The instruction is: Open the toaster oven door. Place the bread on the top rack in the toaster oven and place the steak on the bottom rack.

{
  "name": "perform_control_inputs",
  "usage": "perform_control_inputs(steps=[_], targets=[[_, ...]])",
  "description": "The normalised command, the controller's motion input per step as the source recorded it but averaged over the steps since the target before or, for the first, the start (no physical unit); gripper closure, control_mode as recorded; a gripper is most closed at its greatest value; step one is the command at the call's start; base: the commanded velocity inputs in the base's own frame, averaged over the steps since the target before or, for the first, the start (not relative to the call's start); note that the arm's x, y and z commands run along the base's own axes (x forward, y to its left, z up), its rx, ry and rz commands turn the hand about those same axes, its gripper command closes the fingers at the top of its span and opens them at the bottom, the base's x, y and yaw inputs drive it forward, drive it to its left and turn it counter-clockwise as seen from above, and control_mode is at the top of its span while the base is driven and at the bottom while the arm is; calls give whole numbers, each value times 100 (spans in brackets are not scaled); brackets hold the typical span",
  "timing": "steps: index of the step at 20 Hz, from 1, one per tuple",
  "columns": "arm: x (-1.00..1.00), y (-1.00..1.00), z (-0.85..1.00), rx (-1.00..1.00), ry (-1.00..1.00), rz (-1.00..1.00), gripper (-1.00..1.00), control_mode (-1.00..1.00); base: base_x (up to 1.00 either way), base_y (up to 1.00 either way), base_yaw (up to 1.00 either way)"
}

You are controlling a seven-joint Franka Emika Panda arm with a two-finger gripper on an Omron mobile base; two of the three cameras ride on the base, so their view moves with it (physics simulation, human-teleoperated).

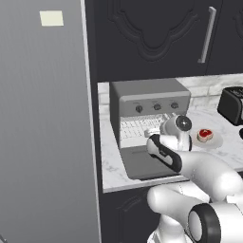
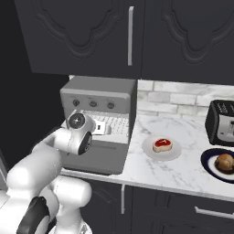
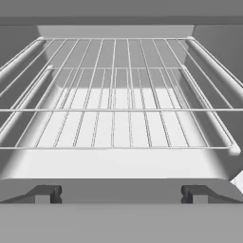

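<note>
The oven (image 2: 98,107) stands on the counter (image 2: 183,169) with its door (image 2: 93,157) dropped flat toward the near edge. The gripper (image 3: 121,193) hangs at the mouth of the cavity, its fingers spread wide and holding nothing. Straight ahead lie two wire shelves: the top rack (image 3: 118,71) and, under it, the bottom rack (image 3: 118,128), both bare.

The steak (image 2: 162,145) sits on a pale plate (image 2: 148,153) just right of the oven. The bread (image 2: 225,162) rests on a dark plate (image 2: 208,167) further right, near the black toaster (image 2: 221,122).

Neither food is loaded yet. The likely risk is the wrist catching the open door or a rack edge as the arm backs out, since the hand is low and close to both. A second risk is mixing the shelves, because the gap between them looks narrow and the round bread could jam or roll off.
</note>
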Motion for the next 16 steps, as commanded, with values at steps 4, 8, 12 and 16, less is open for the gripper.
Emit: perform_control_inputs(steps=[4,8,12,16], targets=[[18,0,-1,0,0,0,-100,-100,0,0,0],[10,0,-11,0,0,0,-100,-100,0,0,0],[10,0,-13,0,0,0,-100,-100,0,0,0],[17,0,-3,0,0,0,-100,-100,0,0,0]])
